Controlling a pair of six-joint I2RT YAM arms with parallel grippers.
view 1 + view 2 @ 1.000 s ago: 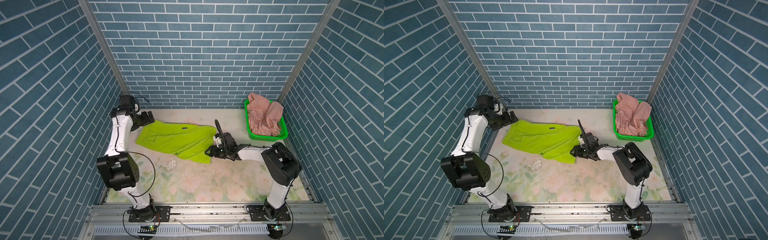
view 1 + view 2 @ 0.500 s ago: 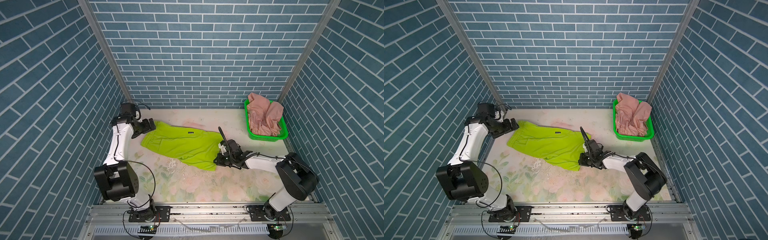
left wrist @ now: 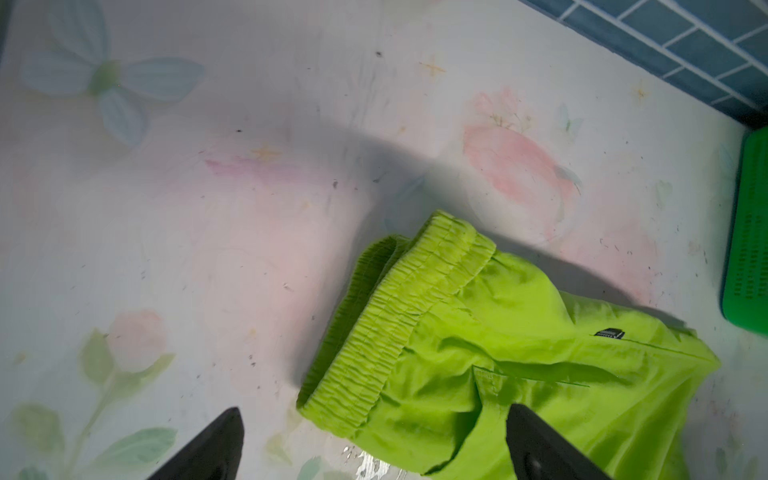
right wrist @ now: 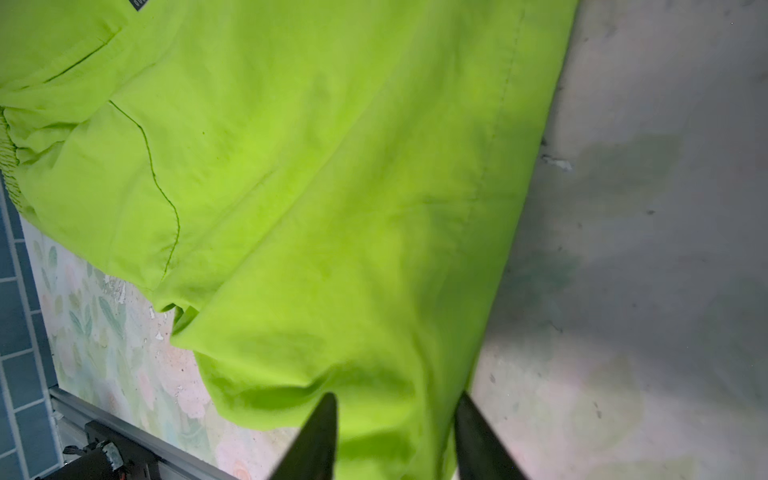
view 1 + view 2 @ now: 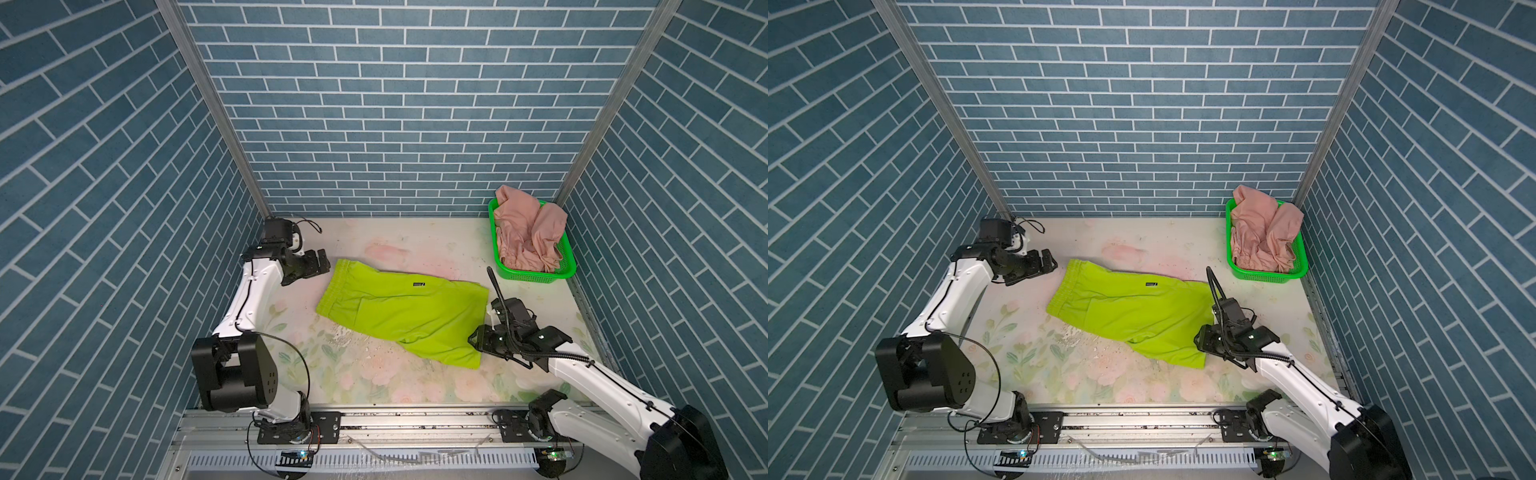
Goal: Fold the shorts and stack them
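Left fingers [image 3: 212, 446] are standing wide and holding nothing, hovering at the far left just off the waistband of the lime-green shorts [image 5: 399, 316].

The lime-green shorts are lying spread on the surface [image 5: 415, 386] around the middle, with the waistband to the left and both legs running right and near. They are looking flattened but not folded; creases and a small tuck at the near edge are showing in both top views.

Right fingers [image 4: 320, 436] are sitting at the near-right leg hem, parted to a middling gap with green cloth running between or under them. The wrist view is blurry there, so probably not pinching, and they seem to be gripping nothing.

The pink shorts [image 5: 528, 237] are sitting crumpled in the green basket [image 5: 536, 277] at the far right corner, well apart from the green pair and from both arms.

Progress is reading as early. One pair is laid out and ready for its first fold, and the other is not out of the basket yet. Both folds are remaining, plus pulling out and flattening the pink pair, then stacking one pair on the other. No stack is existing yet.
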